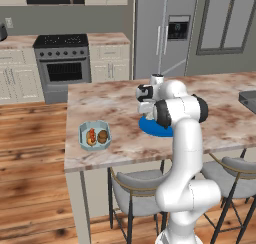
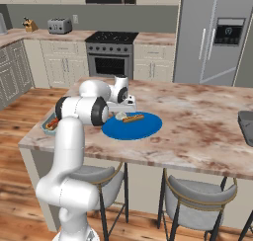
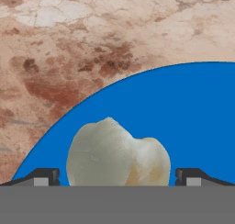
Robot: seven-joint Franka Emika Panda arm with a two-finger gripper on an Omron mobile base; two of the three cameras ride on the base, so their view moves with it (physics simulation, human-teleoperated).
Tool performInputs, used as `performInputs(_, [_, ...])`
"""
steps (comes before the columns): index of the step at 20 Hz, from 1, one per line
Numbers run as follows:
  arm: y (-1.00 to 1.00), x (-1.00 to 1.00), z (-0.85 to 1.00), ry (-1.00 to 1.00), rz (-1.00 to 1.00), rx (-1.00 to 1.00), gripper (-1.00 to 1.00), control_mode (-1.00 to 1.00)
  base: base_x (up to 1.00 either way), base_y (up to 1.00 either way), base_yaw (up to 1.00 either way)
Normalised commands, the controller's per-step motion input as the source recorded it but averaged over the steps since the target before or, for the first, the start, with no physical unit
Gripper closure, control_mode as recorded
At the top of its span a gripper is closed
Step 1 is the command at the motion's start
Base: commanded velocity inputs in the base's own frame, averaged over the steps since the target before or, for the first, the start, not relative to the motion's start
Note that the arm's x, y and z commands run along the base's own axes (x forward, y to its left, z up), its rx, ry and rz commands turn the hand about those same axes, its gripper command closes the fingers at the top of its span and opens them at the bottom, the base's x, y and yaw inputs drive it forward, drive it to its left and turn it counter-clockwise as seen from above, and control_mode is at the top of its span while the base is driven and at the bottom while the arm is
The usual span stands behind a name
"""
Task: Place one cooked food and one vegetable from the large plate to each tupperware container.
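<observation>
The large plate [image 2: 143, 129] is bright blue and lies on the marble island. On it are a pale, lumpy white vegetable [image 3: 117, 156] and a brown stick of cooked food [image 2: 134, 118]. My gripper [image 3: 117, 179] hangs low over the plate's left part, open, with one fingertip on each side of the white vegetable and apart from it. In the left base view the arm hides much of the plate [image 1: 149, 128]. The pale blue-grey tupperware container [image 1: 95, 135] near the island's left edge holds a reddish sausage piece and a brown lump. The dark grey tupperware container [image 2: 246, 125] sits at the far right.
Bare marble counter [image 3: 69, 48] surrounds the plate. Grey stools [image 2: 197, 198] stand under the island's near edge. A stove [image 1: 62, 63] and a fridge [image 1: 167, 33] line the far wall.
</observation>
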Motion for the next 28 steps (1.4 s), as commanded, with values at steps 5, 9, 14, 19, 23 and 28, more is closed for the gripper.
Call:
performInputs(5, [0.00, -0.01, -0.23, 0.09, 0.00, 0.01, 1.00, -1.00, 0.00, 0.00, 0.00])
performInputs(9, [0.00, -0.08, -0.07, 0.02, 0.00, 0.00, 1.00, -1.00, 0.00, 0.00, 0.00])
performInputs(14, [0.00, -0.11, 0.00, 0.00, 0.00, 0.00, 1.00, -1.00, 0.00, 0.00, 0.00])
performInputs(19, [0.00, -0.19, 0.19, -0.06, 0.00, 0.00, 1.00, -1.00, 0.00, 0.00, 0.00])
performInputs(23, [0.02, -0.63, 0.54, -0.12, 0.00, 0.00, 1.00, -1.00, 0.00, 0.00, 0.00])
performInputs(28, [0.07, -0.96, 0.70, -0.14, -0.06, 0.00, 1.00, -1.00, 0.00, 0.00, 0.00])
